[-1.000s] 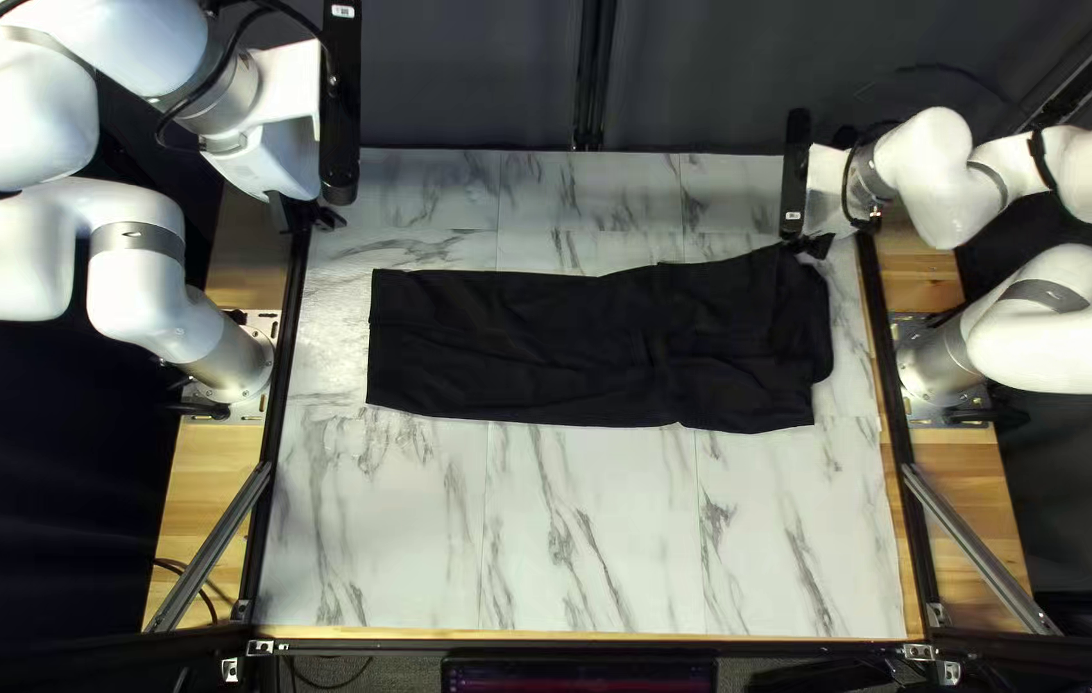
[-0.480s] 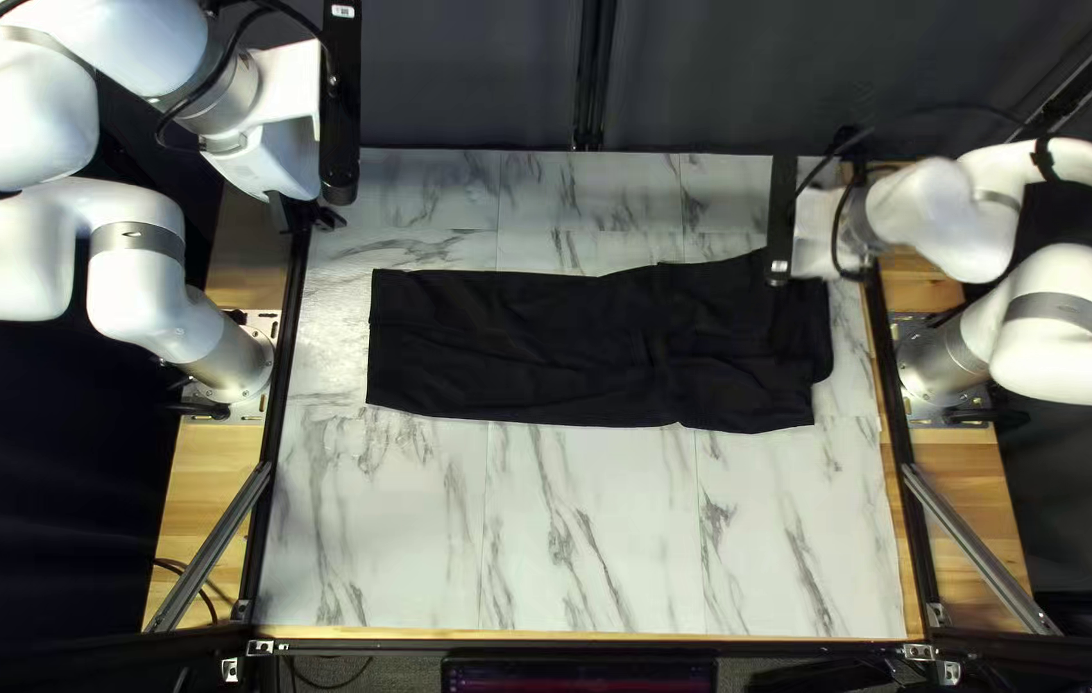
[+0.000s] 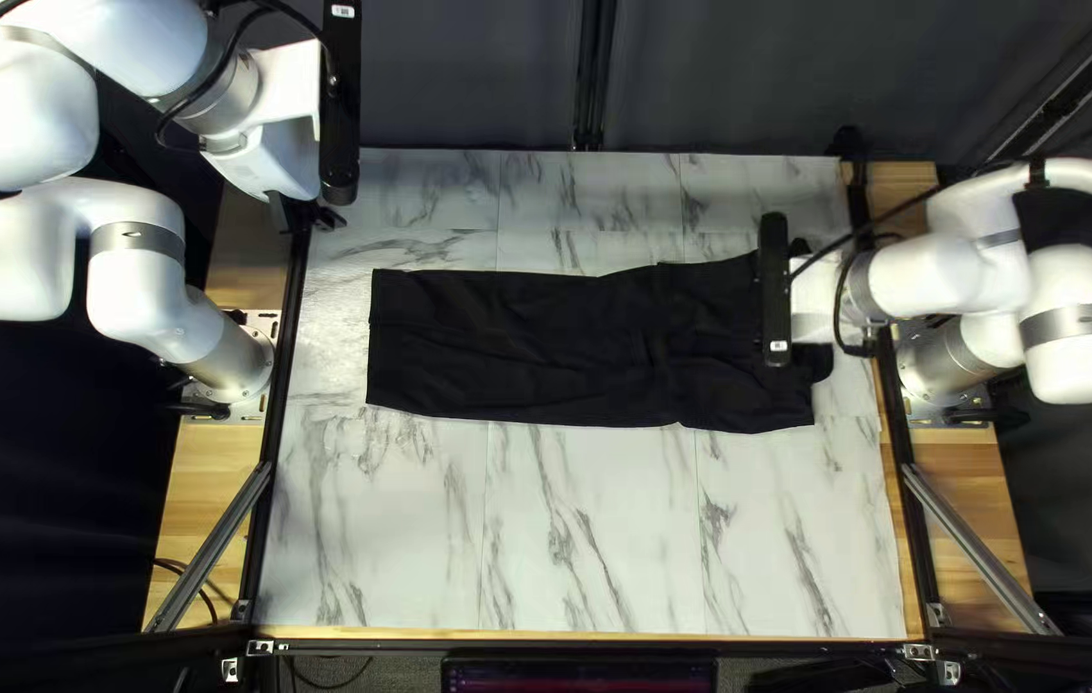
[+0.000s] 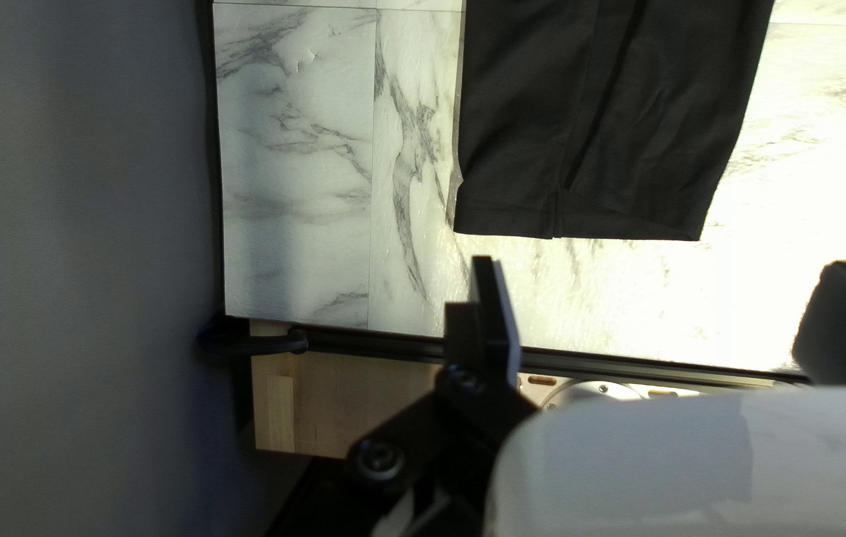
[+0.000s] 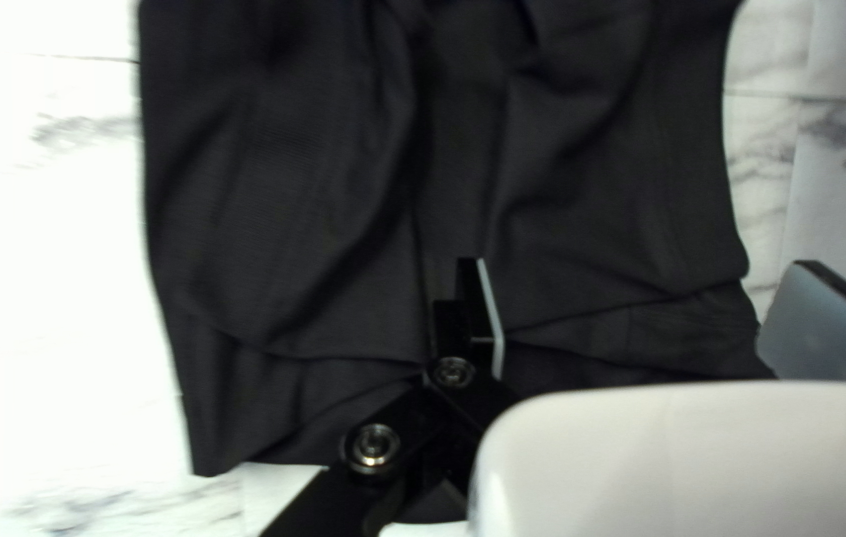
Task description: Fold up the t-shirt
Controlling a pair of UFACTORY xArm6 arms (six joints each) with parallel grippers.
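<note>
One black t-shirt (image 3: 520, 344) lay stretched across one marbled table (image 3: 597, 539). Of two grippers, both spread wide and holding nothing, the right gripper (image 3: 775, 289) had moved from the shirt's far corner to over its middle width; the left gripper (image 3: 305, 216) had stayed put.

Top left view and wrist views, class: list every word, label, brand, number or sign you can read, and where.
Label on the left arm's bar: too small to read.
Label on the right arm's bar: too small to read.
Shirt: no text visible.
Nothing else readable.

T-shirt (image 3: 546, 340) on table (image 3: 597, 539), apparently partly beneath right arm (image 3: 934, 276).
</note>
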